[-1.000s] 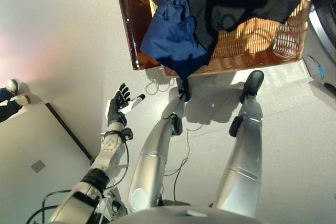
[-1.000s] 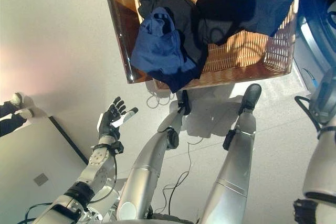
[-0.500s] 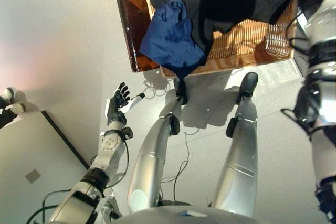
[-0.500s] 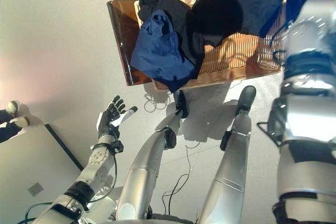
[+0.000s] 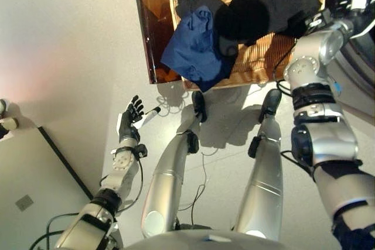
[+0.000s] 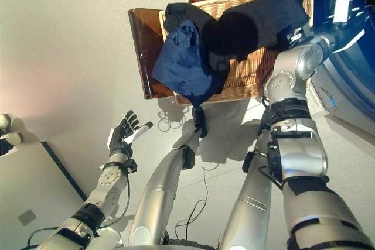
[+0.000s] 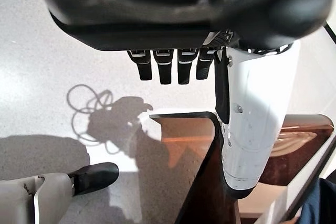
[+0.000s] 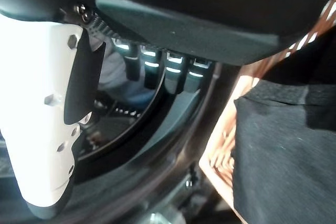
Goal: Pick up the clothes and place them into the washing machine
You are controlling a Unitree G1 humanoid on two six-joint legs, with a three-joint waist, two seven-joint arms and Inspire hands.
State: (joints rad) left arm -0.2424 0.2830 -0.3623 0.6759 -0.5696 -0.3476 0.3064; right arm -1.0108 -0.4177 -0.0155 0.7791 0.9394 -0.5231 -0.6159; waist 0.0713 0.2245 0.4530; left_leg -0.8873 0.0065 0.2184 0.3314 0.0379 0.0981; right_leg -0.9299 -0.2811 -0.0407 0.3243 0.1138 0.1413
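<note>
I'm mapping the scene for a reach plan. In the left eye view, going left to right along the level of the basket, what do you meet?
Brown panel → blue garment → black garment lying in the wicker basket → right hand at the basket's right end.

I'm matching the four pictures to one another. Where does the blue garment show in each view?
Left eye view: blue garment hangs over the basket's left rim, beside the black clothes.
Right eye view: same spot, top centre.
Left wrist view: only a blue sliver at the lower right corner.
Right wrist view: not in it; black cloth only.
Shared landmark: the brown panel beside the basket.
</note>
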